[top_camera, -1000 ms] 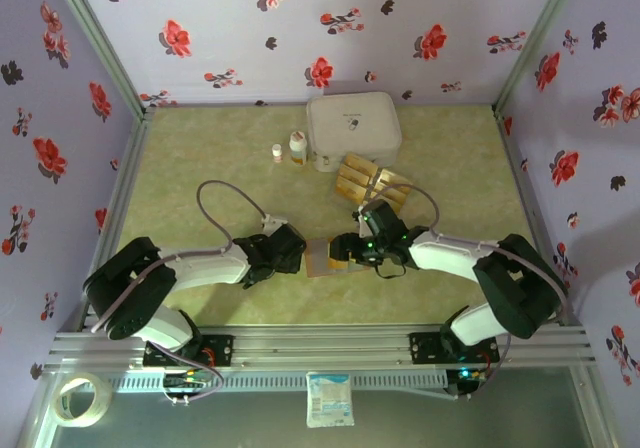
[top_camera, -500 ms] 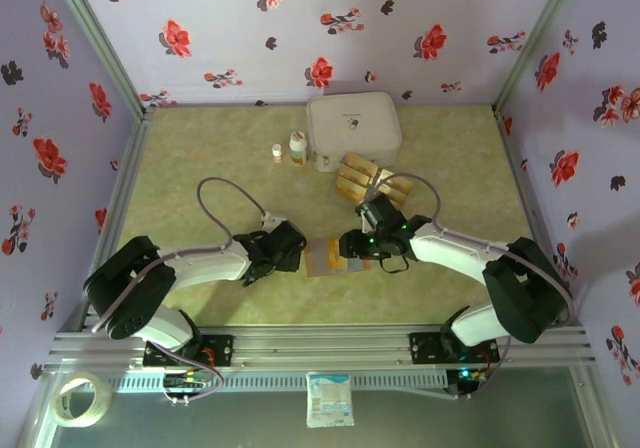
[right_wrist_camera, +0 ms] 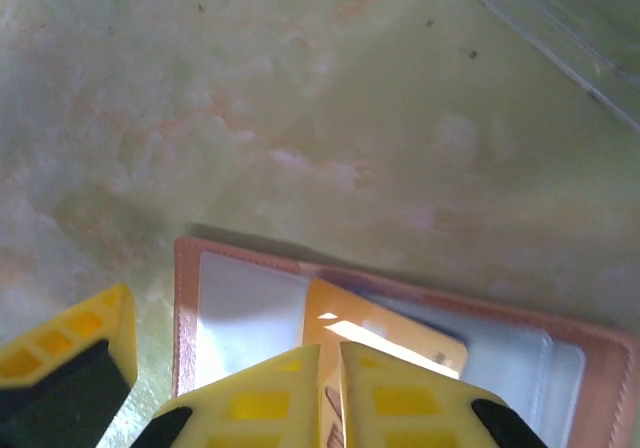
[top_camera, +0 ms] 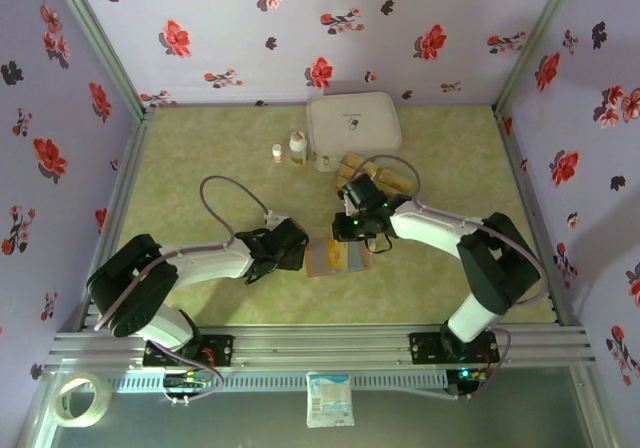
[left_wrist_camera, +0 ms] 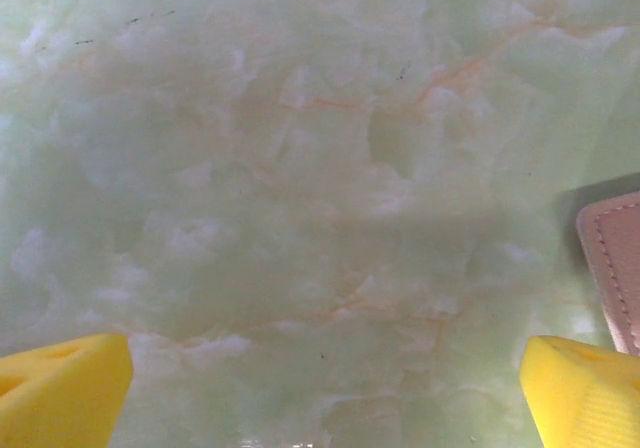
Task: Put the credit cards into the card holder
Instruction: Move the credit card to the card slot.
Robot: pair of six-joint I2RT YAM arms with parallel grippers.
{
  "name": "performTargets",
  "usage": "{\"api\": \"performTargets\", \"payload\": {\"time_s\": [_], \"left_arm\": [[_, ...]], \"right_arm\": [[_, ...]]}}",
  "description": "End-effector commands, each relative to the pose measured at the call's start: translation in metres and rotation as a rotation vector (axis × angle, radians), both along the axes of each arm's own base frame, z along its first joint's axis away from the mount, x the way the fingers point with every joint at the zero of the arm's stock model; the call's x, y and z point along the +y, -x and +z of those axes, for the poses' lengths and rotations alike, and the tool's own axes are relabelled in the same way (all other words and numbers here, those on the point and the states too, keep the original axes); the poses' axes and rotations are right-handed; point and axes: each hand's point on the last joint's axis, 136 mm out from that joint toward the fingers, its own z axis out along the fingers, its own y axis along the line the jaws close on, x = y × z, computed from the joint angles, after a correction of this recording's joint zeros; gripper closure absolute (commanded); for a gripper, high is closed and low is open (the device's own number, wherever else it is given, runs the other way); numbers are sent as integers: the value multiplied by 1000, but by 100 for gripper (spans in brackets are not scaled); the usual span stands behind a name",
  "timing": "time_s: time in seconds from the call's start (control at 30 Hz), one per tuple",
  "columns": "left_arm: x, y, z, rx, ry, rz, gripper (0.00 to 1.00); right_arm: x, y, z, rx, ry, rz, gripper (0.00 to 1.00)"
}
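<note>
The card holder (top_camera: 322, 258) lies open on the table, reddish-brown rim up, pale lining showing (right_wrist_camera: 245, 318). One golden credit card (right_wrist_camera: 395, 333) lies on its lining, slanted across the middle fold. My right gripper (right_wrist_camera: 332, 356) hovers just over that card's far end with its jaws almost touching and nothing clamped between them; the card's print shows through the slit. More credit cards (top_camera: 388, 178) lie in a clear rack further back. My left gripper (left_wrist_camera: 320, 398) is wide open over bare table, the card holder's edge (left_wrist_camera: 615, 273) just right of it.
A large white zip case (top_camera: 352, 128) stands at the back, with two small bottles (top_camera: 298, 146) to its left. The clear rack's corner (right_wrist_camera: 560, 18) lies just beyond the right gripper. Aluminium rails edge the table.
My right gripper has closed and drawn back from over the card holder toward the rack, leaving one card lying on the lining. The left arm has barely moved.
</note>
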Motion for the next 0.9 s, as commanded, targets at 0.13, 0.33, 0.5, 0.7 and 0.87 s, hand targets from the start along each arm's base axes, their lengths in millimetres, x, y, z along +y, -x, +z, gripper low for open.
{"api": "performTargets", "payload": {"time_s": [0.13, 0.33, 0.5, 0.7, 0.87], "left_arm": [[-7, -1, 1, 9, 40, 1, 0], [-9, -2, -3, 15, 34, -3, 0], [-11, -3, -6, 19, 32, -8, 0], [-13, -3, -9, 24, 28, -10, 0], [-13, -3, -10, 27, 25, -12, 0]], "right_arm": [[13, -15, -5, 20, 23, 43, 90], [14, -16, -17, 43, 45, 53, 91], [14, -16, -22, 56, 57, 60, 91], [16, -14, -26, 73, 52, 69, 92], [18, -11, -29, 90, 46, 79, 93]]}}
